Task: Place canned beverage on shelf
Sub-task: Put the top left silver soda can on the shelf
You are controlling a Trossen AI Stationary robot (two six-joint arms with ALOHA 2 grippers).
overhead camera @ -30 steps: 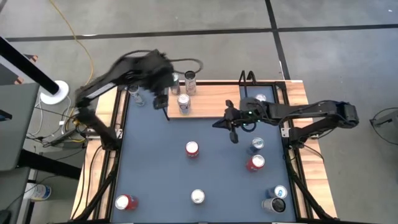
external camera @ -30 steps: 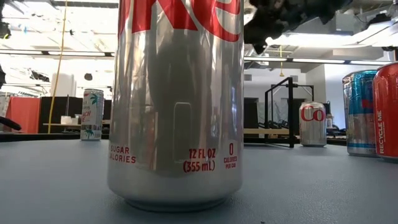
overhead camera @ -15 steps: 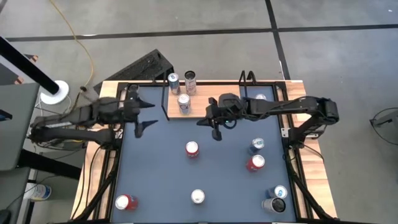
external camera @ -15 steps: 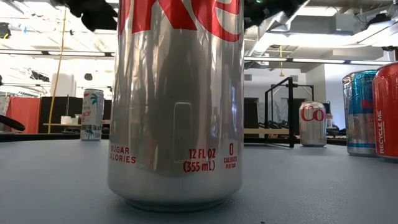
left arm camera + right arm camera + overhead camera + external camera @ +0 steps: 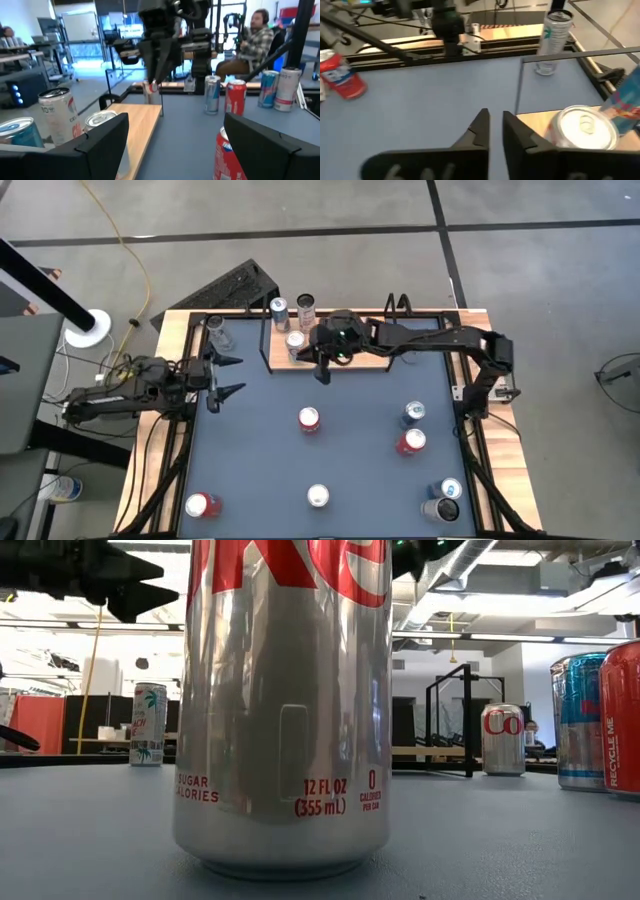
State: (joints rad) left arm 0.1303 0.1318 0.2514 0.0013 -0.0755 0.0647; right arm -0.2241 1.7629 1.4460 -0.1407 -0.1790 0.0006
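The shelf [image 5: 380,345], a light-wood board in a black rail, lies at the table's far side. Three cans stand on its left end: two at the far rail [image 5: 279,310] [image 5: 305,308] and a silver one [image 5: 295,343], also in the right wrist view [image 5: 582,127]. My right gripper [image 5: 322,373] [image 5: 496,120] hangs just right of that silver can, over the shelf's near rail. Its fingers are a narrow gap apart with nothing between them. My left gripper [image 5: 233,376] [image 5: 175,120] is level at the table's left edge, wide open and empty.
Loose cans stand on the blue tabletop: red [image 5: 309,419], blue [image 5: 413,413], red [image 5: 411,442], silver [image 5: 318,496], red [image 5: 201,505], blue [image 5: 450,489]. A white can [image 5: 216,332] stands left of the shelf. A person [image 5: 255,35] sits beyond the table.
My left gripper has drawn back from the shelf's left end toward the table's left edge, sinking and tipping from pointing down to level. My right gripper has travelled toward the table's left and a little farther, to beside the silver can. The cans have kept still.
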